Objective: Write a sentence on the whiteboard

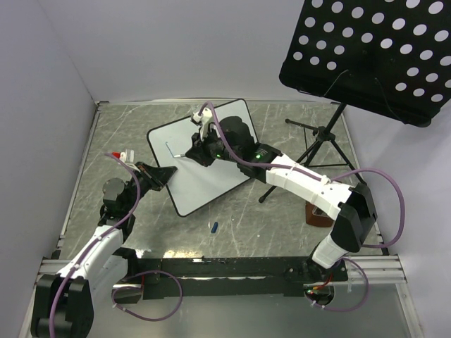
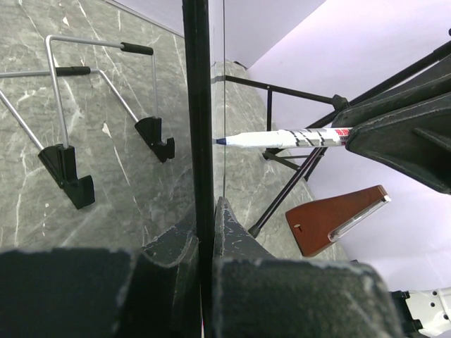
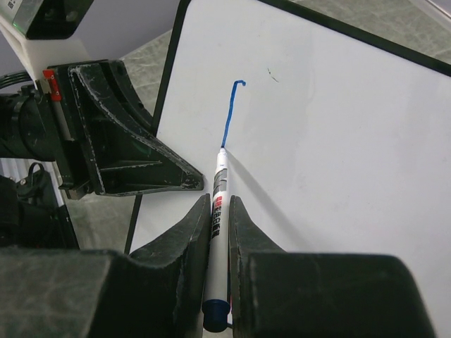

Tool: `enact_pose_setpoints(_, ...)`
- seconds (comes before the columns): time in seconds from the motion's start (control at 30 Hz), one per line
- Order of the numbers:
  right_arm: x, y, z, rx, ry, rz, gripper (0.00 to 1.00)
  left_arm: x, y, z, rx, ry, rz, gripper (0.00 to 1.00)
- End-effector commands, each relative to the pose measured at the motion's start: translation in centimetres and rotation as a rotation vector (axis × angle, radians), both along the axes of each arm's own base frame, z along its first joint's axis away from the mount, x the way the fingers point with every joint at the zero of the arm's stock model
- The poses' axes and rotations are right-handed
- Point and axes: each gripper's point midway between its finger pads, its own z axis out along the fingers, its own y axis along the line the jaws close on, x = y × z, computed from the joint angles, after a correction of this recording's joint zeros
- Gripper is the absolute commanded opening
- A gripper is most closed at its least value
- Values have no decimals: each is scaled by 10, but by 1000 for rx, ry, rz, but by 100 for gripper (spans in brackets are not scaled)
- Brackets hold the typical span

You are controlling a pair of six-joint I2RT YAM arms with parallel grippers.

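Note:
The whiteboard (image 1: 204, 184) is held up in the air over the middle of the table. My left gripper (image 1: 161, 175) is shut on its left rim, which the left wrist view shows edge-on as a black bar (image 2: 199, 127) between the fingers. My right gripper (image 3: 220, 205) is shut on a white marker (image 3: 219, 204) with a blue end. The marker's tip touches the board (image 3: 338, 141) at the lower end of one blue stroke (image 3: 228, 120) with a small hook on top. That stroke is all that shows of the sentence. From the left wrist, the marker (image 2: 296, 137) meets the board from the right.
A black perforated music-stand panel (image 1: 366, 56) overhangs the back right, and its tripod (image 1: 318, 137) stands beside the board. A brown metronome (image 1: 317, 215) sits under my right arm. A small blue cap (image 1: 213, 227) lies near the front. A wire easel (image 2: 106, 98) is under the board.

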Motion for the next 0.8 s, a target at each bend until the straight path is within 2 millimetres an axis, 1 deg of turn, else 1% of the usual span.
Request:
enact_pose_setpoints(0.0, -3, 0, 28, 53, -37, -3, 0, -4, -8, 13, 64, -118, -59, 1)
enact_pose_setpoints(0.03, -2, 1, 34, 60, -46, -2, 0, -5, -8, 14, 63, -118, -62, 1)
enact_pose_setpoints(0.4, 5, 7, 55, 77, -76, -2, 0, -4, -8, 12, 66, -116, -65, 1)
enact_pose_setpoints(0.53, 8, 9, 57, 78, -82, -4, 0, -4, -9, 11, 65, -113, -68, 1)
enact_pose_setpoints(0.77, 20, 15, 55, 73, -86, -22, 0, -5, -9, 12, 68, -117, -71, 1)
